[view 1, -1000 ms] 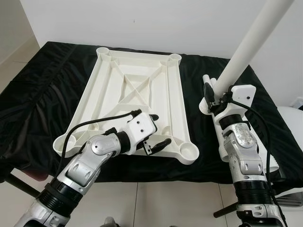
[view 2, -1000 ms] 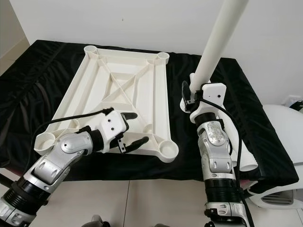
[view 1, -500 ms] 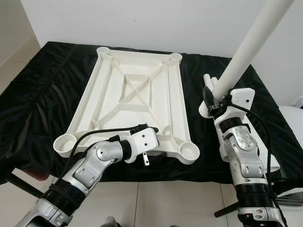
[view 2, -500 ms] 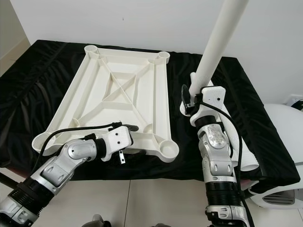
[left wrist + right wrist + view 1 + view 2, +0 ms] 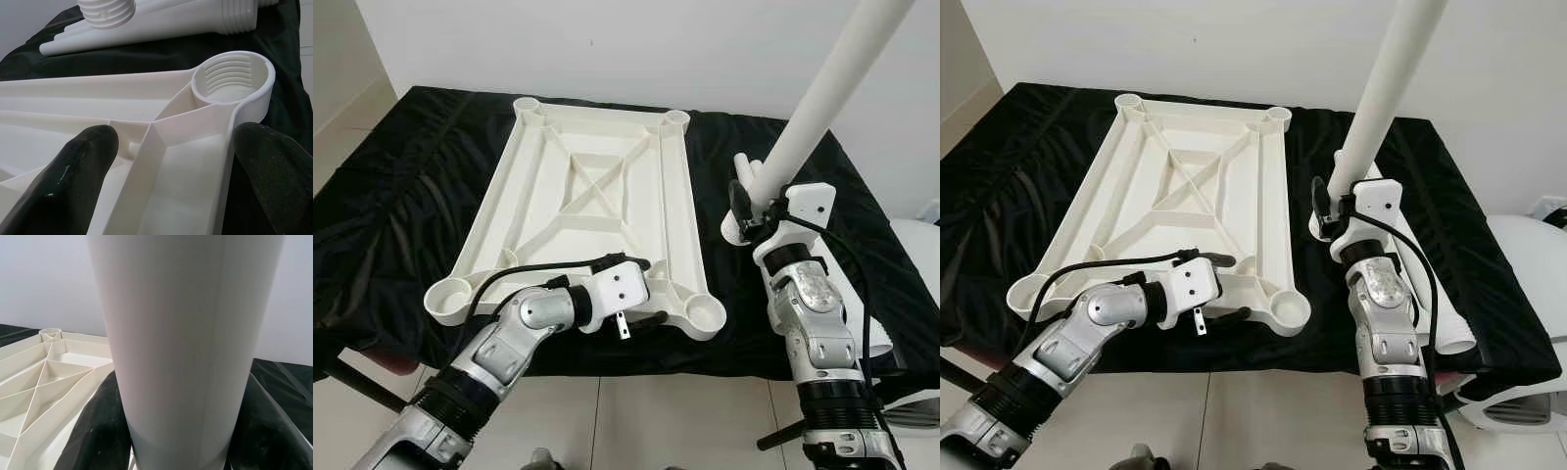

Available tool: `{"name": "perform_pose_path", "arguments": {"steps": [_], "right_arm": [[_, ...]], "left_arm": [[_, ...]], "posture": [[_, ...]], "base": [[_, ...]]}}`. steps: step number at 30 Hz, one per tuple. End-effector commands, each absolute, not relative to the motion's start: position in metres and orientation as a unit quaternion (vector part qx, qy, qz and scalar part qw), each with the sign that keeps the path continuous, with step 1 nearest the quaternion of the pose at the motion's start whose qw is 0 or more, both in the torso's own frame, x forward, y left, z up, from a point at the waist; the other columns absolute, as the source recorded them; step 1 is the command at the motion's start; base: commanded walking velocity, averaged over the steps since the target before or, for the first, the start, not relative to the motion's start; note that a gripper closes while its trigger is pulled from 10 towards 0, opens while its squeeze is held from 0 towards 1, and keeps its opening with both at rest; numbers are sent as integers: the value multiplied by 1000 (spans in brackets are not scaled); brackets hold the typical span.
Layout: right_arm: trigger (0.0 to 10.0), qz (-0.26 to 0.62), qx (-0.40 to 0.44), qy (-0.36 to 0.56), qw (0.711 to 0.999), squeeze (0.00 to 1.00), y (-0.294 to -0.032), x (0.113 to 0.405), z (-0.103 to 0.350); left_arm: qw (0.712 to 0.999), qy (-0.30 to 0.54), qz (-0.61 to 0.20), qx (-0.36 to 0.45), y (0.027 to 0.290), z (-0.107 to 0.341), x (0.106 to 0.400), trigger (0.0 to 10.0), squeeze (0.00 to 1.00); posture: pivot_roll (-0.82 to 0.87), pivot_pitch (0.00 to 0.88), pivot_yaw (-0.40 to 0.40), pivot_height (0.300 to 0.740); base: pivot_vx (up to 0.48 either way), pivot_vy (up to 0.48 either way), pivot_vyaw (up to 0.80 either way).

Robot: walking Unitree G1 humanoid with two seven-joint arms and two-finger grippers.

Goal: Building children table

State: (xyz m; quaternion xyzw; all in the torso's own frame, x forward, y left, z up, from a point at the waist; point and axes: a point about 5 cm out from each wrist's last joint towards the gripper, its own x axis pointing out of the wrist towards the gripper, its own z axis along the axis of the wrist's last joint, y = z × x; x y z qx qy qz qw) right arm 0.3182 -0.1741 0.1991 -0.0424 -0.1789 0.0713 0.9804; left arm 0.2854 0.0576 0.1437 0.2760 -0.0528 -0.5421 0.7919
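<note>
1. Left eye view: a white table top (image 5: 592,206) lies upside down, ribs up, on a black cloth (image 5: 391,186) that covers a stand. It has a round socket at each corner. The left gripper (image 5: 641,292) sits at the near edge of the table top, at about 6 o'clock, close to the near right socket (image 5: 705,313). Its fingers are apart, one above the rim and one below it, with the rim between them. The right gripper (image 5: 751,201) is at 3 o'clock of the table top, clamped on a long white table leg (image 5: 822,98) that rises tilted toward 1 o'clock. More legs (image 5: 871,338) lie on the cloth behind the right arm.

2. Right eye view: the same scene. The table top (image 5: 1175,196) lies flat, the left gripper (image 5: 1224,286) straddles its near rim, and the right gripper (image 5: 1330,208) grips the leg (image 5: 1386,88) near its lower end, held off the cloth.

3. Left wrist view: two black fingers (image 5: 73,181) are spread wide on either side of a rib of the table top (image 5: 73,98). The threaded socket (image 5: 232,81) lies just ahead. Threaded ends of spare legs (image 5: 161,19) rest on the cloth beyond.

4. Right wrist view: the leg (image 5: 186,342) stands between the two black fingers (image 5: 95,431), which press on it from both sides. The table top (image 5: 44,367) lies beside it.
</note>
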Motion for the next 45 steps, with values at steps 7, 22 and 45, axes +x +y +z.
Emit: {"name": "perform_pose_path", "arguments": {"steps": [7, 22, 45], "right_arm": [[10000, 78, -43, -185, 979, 0, -170, 321, 201], [10000, 85, -43, -188, 978, 0, -165, 328, 202], [10000, 91, -45, -197, 975, 0, -161, 332, 203]], "left_arm": [[773, -44, -577, 260, 53, 138, 278, 10000, 0], [752, -27, -610, 249, 51, 133, 270, 10000, 0], [733, 21, -641, 227, 35, 108, 269, 10000, 0]], "posture": [[-15, 21, -24, 740], [11, 12, -27, 740], [2, 0, -22, 740]], "base": [[0, 0, 0], [0, 0, 0], [0, 0, 0]]}}
